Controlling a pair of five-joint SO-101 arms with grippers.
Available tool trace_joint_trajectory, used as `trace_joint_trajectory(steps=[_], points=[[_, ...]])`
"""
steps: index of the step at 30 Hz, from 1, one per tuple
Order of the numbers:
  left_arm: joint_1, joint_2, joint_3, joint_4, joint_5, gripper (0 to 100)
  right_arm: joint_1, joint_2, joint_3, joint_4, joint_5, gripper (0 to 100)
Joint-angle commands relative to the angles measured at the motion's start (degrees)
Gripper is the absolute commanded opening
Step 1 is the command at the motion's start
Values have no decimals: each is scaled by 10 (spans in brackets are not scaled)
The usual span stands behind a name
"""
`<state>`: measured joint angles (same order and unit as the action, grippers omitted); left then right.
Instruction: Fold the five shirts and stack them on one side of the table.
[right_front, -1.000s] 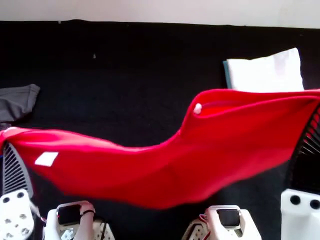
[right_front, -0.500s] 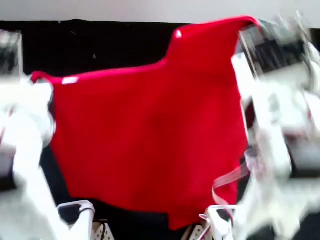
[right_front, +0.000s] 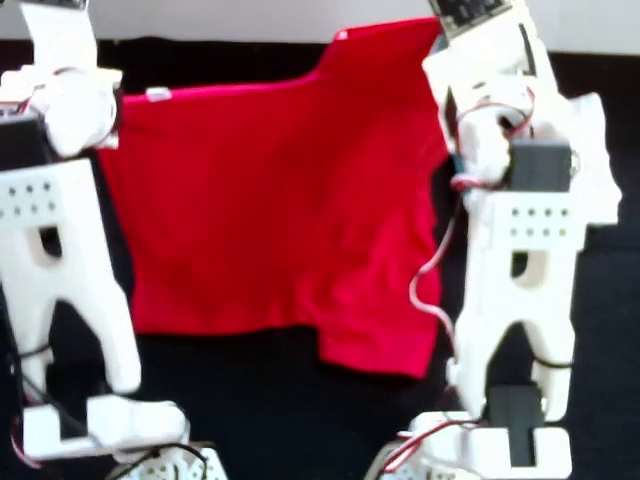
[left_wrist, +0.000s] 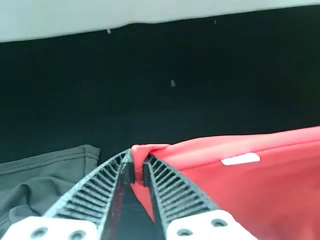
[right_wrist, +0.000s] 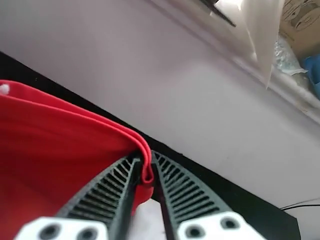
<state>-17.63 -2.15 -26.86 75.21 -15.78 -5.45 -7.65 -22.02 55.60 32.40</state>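
Observation:
A red shirt (right_front: 280, 200) hangs spread out between my two raised arms, above the black table (right_front: 250, 400). One lower corner sags toward the front right. My left gripper (left_wrist: 137, 160) is shut on the shirt's corner (left_wrist: 150, 148), close to a small white tag (left_wrist: 240, 159). My right gripper (right_wrist: 145, 164) is shut on a folded red edge (right_wrist: 100, 125) of the shirt. In the high view the left arm (right_front: 60, 200) stands at the shirt's left side and the right arm (right_front: 510, 200) at its right side.
A dark grey shirt (left_wrist: 45, 170) lies crumpled on the table below the left gripper. A pale wall (right_wrist: 150, 75) runs along the table's far edge. Boxes and plastic (right_wrist: 280, 30) sit behind it. Both arm bases (right_front: 470, 450) stand at the front edge.
Both arms swung down and out toward the table's far edge, bringing the red shirt from a high sagging band to a lower, stretched hang. The right arm now covers part of the white folded shirt seen earlier.

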Motion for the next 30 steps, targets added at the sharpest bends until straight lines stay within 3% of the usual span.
trace_joint_trajectory(steps=[1, 12, 19, 24, 30], points=[[8, 50, -43, 23, -5, 10, 7, 19, 1, 6, 3, 6], [6, 211, -44, 82, -5, 10, -20, 176, 1, 237, 1, 6], [7, 215, -44, 207, -62, 10, -23, 172, 1, 327, -79, 6], [-1, 213, -15, 264, -63, 10, -29, 146, 18, 403, -113, 6], [2, 189, 114, 264, -66, 10, -29, 51, 205, 358, -113, 6]])
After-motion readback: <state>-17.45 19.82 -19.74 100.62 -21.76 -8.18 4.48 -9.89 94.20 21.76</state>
